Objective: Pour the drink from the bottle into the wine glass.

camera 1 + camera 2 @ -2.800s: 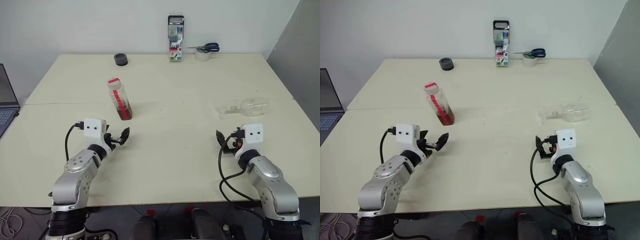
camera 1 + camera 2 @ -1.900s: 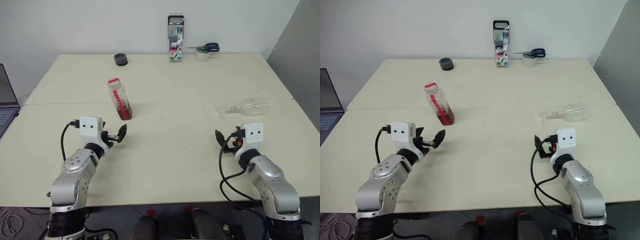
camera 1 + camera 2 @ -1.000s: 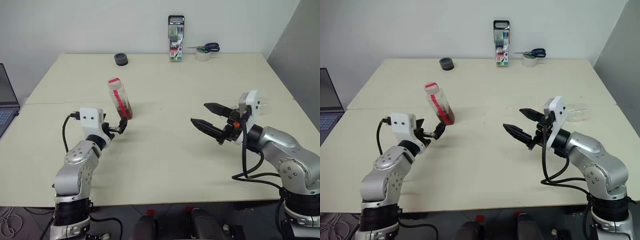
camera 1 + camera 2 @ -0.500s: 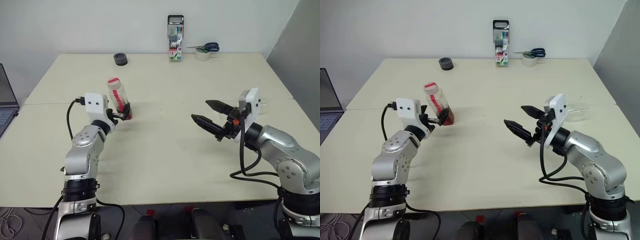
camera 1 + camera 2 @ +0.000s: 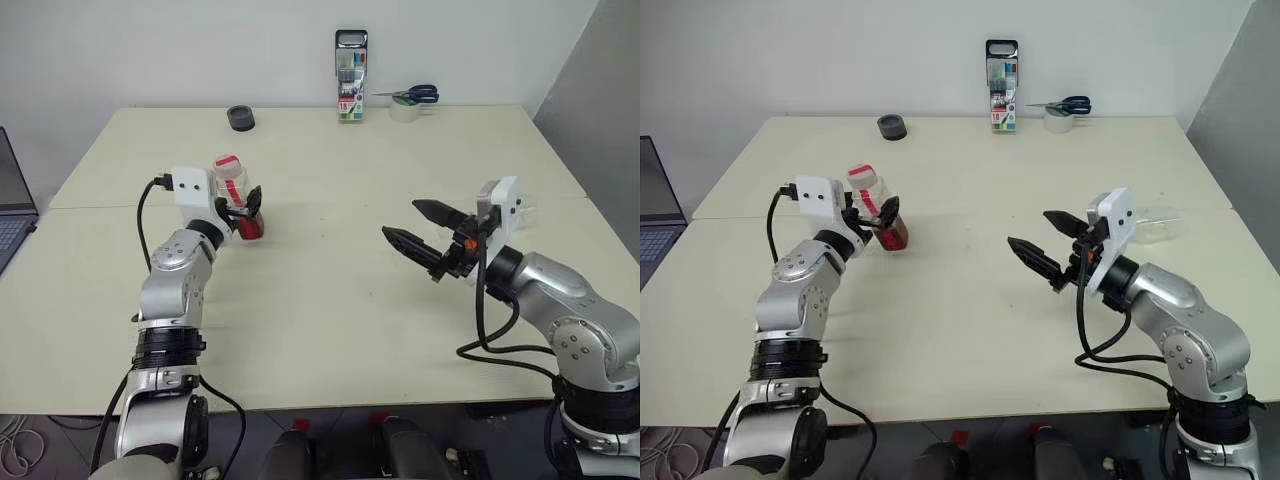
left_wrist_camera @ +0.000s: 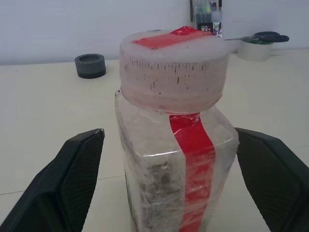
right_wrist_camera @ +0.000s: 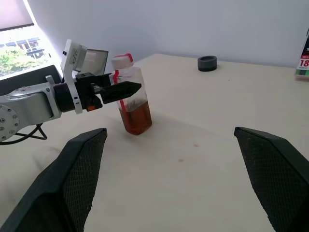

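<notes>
The bottle (image 5: pixel 236 196) stands upright on the counter (image 5: pixel 330 300), its drink (image 7: pixel 136 118) pooled at the bottom. The left gripper (image 5: pixel 880 214) is spread wide around it, one finger either side, not pressing it. The right gripper (image 5: pixel 422 236) hangs wide apart and empty, well away, in front of the wine glass (image 5: pixel 1160 224).

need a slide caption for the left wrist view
Capped bottle standing between the left gripper's open fingers, not yet gripped.
</notes>
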